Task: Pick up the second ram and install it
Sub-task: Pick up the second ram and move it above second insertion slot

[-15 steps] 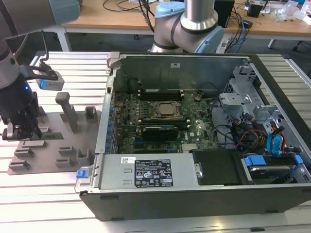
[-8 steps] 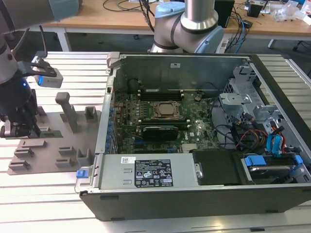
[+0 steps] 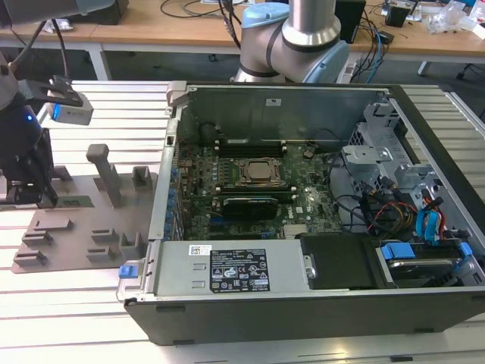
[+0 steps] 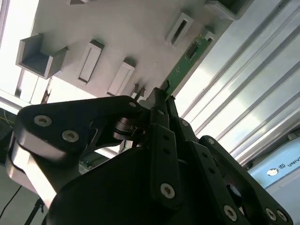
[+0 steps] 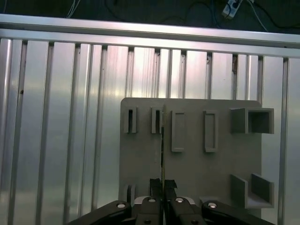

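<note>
The second ram is a thin green board seen on edge, reaching from the fingertips toward the slotted holders of the grey tray. My gripper is shut on its near end, black fingers pressed against both faces. In the exterior view the gripper is low over the tray at the exterior view's left, with a green strip of the ram beside it. The ram no longer rests in its tray slot.
An open computer case lies to the exterior view's right of the tray, its motherboard with the processor socket and long memory slots exposed. Cables and drive bays crowd its right end. Upright tray posts stand near the gripper. A ribbed aluminium table lies beneath.
</note>
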`<state>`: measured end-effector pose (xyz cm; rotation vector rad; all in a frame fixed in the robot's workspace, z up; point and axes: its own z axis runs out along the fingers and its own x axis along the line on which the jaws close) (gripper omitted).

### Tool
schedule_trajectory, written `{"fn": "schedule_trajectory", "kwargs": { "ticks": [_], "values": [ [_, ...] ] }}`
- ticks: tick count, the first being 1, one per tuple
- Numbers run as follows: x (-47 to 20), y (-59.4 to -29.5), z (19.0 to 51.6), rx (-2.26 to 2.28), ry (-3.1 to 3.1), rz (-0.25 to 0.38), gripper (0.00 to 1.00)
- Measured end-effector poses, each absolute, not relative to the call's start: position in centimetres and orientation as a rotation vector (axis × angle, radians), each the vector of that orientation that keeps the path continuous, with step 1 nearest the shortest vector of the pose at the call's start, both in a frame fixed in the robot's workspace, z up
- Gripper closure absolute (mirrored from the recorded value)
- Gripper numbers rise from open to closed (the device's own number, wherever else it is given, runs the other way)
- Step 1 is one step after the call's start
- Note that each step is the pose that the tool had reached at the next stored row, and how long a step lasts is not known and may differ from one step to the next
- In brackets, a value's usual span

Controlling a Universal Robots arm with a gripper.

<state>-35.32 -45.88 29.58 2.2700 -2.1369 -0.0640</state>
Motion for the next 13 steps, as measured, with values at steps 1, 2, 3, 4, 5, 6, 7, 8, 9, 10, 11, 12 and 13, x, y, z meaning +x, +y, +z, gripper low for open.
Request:
{"fn": "schedule_trajectory", "kwargs": {
  "ticks": [1, 2, 3, 4, 5, 6, 7, 8, 9, 10, 11, 12, 13],
  "values": [
    [-35.3, -45.9, 29.8, 2.270, -2.137, -0.064, 0.86],
    [-35.3, -45.9, 30.3, 2.270, -2.137, -0.064, 0.86],
    [-35.3, -45.9, 30.8, 2.270, -2.137, -0.064, 0.86],
    [-35.3, -45.9, 31.5, 2.270, -2.137, -0.064, 0.86],
    [-35.3, -45.9, 32.0, 2.270, -2.137, -0.064, 0.86],
    [-35.3, -45.9, 32.4, 2.270, -2.137, -0.064, 0.86],
    [-35.3, -45.9, 33.1, 2.270, -2.137, -0.064, 0.86],
    [-35.3, -45.9, 34.4, 2.270, -2.137, -0.064, 0.86],
    [-35.3, -45.9, 35.3, 2.270, -2.137, -0.064, 0.86],
    [-35.3, -45.9, 36.3, 2.270, -2.137, -0.064, 0.86],
    [-35.3, -45.9, 37.6, 2.270, -2.137, -0.064, 0.86],
    [-35.3, -45.9, 38.2, 2.270, -2.137, -0.064, 0.86],
    [-35.3, -45.9, 38.8, 2.270, -2.137, -0.064, 0.86]
  ]
}}
